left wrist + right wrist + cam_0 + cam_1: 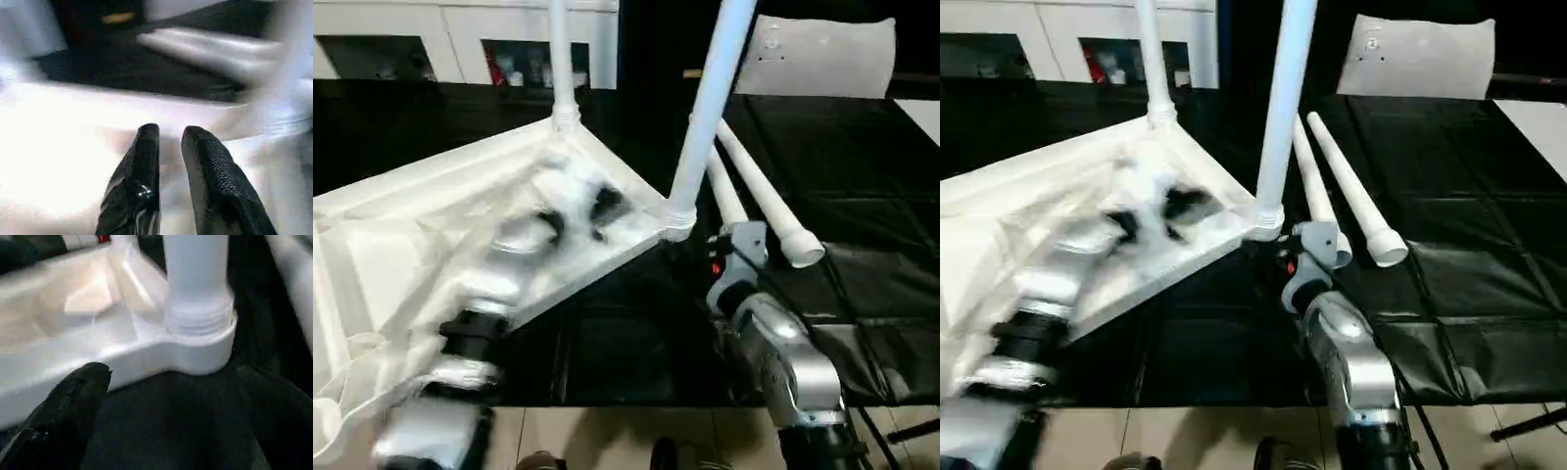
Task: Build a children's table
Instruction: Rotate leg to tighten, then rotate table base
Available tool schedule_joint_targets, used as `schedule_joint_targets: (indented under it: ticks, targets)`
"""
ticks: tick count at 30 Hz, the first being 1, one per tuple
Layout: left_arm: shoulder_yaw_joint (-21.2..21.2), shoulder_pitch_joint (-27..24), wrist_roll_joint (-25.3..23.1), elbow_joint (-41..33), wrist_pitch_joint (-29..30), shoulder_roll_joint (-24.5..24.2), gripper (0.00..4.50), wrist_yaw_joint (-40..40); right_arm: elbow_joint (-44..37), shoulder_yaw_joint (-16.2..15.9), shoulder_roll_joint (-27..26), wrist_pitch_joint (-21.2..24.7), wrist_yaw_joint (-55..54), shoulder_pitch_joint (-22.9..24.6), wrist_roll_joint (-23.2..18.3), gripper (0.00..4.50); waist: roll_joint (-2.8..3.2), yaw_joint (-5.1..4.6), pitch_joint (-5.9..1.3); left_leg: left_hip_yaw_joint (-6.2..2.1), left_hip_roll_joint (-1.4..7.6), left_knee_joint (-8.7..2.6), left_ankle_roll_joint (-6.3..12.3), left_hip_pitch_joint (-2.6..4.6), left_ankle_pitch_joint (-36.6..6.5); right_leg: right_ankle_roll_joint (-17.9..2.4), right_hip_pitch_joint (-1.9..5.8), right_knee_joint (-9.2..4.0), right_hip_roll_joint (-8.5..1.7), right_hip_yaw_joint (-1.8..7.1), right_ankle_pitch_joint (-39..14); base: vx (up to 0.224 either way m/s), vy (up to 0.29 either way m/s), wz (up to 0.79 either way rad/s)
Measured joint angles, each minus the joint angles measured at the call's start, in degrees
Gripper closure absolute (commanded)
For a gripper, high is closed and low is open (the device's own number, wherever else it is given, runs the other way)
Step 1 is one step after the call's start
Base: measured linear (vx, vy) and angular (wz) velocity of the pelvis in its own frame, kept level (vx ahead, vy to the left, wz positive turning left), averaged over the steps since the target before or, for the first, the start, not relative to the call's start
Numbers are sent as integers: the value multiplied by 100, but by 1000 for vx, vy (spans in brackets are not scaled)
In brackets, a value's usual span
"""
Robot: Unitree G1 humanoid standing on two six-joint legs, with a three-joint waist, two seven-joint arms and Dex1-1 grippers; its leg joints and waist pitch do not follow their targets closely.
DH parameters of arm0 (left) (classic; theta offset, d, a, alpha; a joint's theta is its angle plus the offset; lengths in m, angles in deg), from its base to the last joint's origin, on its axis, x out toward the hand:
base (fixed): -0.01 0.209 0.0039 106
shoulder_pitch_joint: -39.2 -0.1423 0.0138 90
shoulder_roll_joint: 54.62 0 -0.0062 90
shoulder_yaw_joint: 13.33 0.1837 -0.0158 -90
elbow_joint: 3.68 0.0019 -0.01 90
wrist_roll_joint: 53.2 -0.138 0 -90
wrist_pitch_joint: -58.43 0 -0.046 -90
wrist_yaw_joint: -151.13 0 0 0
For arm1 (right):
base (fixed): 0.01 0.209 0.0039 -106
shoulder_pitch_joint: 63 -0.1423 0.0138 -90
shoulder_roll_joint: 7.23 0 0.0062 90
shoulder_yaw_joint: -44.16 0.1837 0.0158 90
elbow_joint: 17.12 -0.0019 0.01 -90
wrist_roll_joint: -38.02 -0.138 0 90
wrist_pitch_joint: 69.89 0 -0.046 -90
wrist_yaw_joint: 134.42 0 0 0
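My landmark is the white plastic tabletop (431,211), lying underside-up on a black mat (862,196), tilted, with its ribbed inner face toward me. Two tapered round legs are already seated in its corner sockets: the far leg (561,59) rises from the far corner, and the near leg (710,108) stands in the corner socket (205,350) closest to my right side. Two loose legs (1351,191) lie side by side on the mat just beyond that near corner, thick ends toward me. From the head, my left gripper (576,213) is a blurred dark shape over the tabletop's underside; my left wrist camera is clearer, with my two textured black fingers (144,161) standing narrowly apart, nothing between them, tips close over the smooth white plastic near its edge. My right gripper (171,401) sits just beside the near corner of the tabletop; its wrist camera shows what the head views hide, the threaded collar of the near leg sunk into the round socket, and my right fingers (73,401) spread wide to either side, gripping nothing. Behind the tabletop stands a white cabinet (460,39) with glass doors.
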Motion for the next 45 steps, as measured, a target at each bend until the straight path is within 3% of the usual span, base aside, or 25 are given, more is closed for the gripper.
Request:
schedule_joint_targets:
  ticks: [5,10,12,15,18,22,29,36,39,45]
  targets:
    - [-492,-394,-405,-504,383,-587,401,466,-142,-340,168,343,211,64,43,0,1,69,0,-13,-1,4,-6,0,-1,0,0,-6,2,-2,0,0,0,0]
    - [-804,-1214,-952,-901,993,-1716,444,770,-130,-617,224,627,287,30,71,0,-4,31,-2,-13,4,4,-17,0,-7,-3,6,-4,12,4,1,0,0,0]
    - [-900,-1483,-1113,-900,1194,-2040,448,775,-91,-658,270,730,313,0,83,0,-4,58,-2,-15,6,6,-30,6,-10,-2,6,-4,14,3,1,0,0,0]
    - [-890,-1785,-1244,-864,1312,-2167,448,741,69,-741,218,734,312,-136,175,0,-6,107,-4,-29,4,20,-41,11,-3,-3,9,-3,15,6,2,0,0,0]
    - [-811,-2090,-1296,-873,1513,-2254,448,566,414,-776,63,675,202,-358,223,0,-15,89,-10,-29,5,34,-42,8,-3,-8,13,-2,15,11,6,0,0,0]
    - [-739,-2297,-911,-1119,1927,-2254,448,53,856,-767,-31,540,132,-723,227,0,-17,94,-12,-29,-3,43,-42,15,-3,-10,23,4,15,37,8,0,0,0]
    - [-495,-2571,-400,-1684,2093,-2423,448,-1020,1759,-715,-135,159,125,-1166,299,0,-28,55,-18,-10,-8,45,-44,26,-2,-5,14,60,41,118,5,0,0,0]
    - [33,-2895,630,-2757,2664,-2732,448,-2520,2490,-580,-152,-226,168,-1536,394,0,-35,8,-22,1,1,46,-51,64,2,-7,19,76,58,134,4,0,0,0]
    - [277,-2882,790,-2971,2723,-2680,448,-2826,2727,-503,-152,-326,144,-1680,425,0,-36,-20,-23,7,-2,46,-51,69,2,-8,24,76,57,142,5,0,0,0]
    - [765,-2382,869,-2808,2799,-2226,448,-2937,3013,-433,-188,-578,109,-1885,427,0,-36,-84,-22,8,-2,47,-57,88,6,-12,24,82,60,144,7,0,0,0]
